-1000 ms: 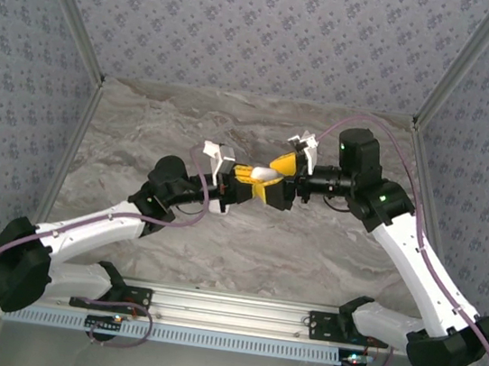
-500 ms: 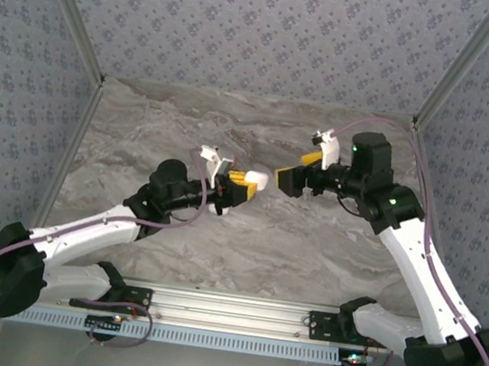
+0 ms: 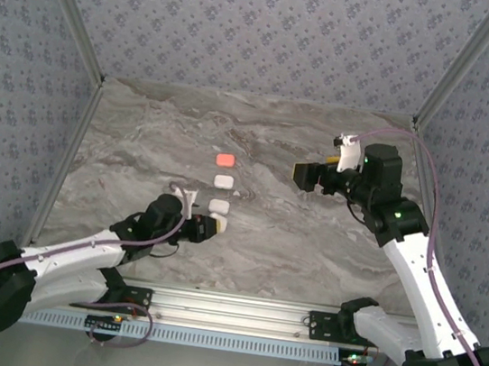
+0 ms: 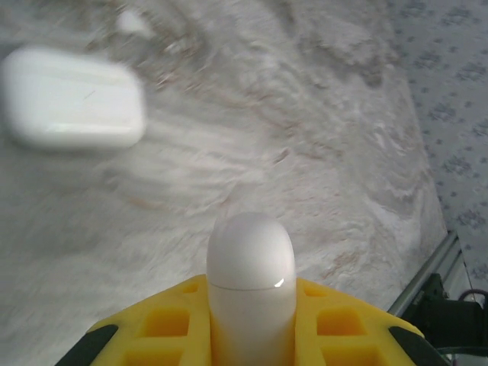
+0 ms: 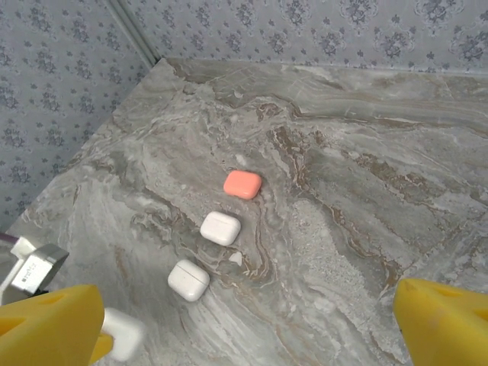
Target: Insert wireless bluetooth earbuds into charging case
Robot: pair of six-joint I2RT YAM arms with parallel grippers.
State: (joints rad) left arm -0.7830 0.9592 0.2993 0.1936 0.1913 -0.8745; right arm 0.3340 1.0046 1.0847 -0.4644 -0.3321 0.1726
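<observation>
White case [image 4: 250,255] juts lengthwise from left end effector [image 4: 250,309]

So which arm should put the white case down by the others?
Left. The left gripper is shut on the white case, low beside the other cases. The right gripper is open and farther off.

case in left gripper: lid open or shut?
Shut. In the left wrist view, the white charging case clamped in the left gripper shows only a thin closed seam, with the lid flush with the body.
</observation>
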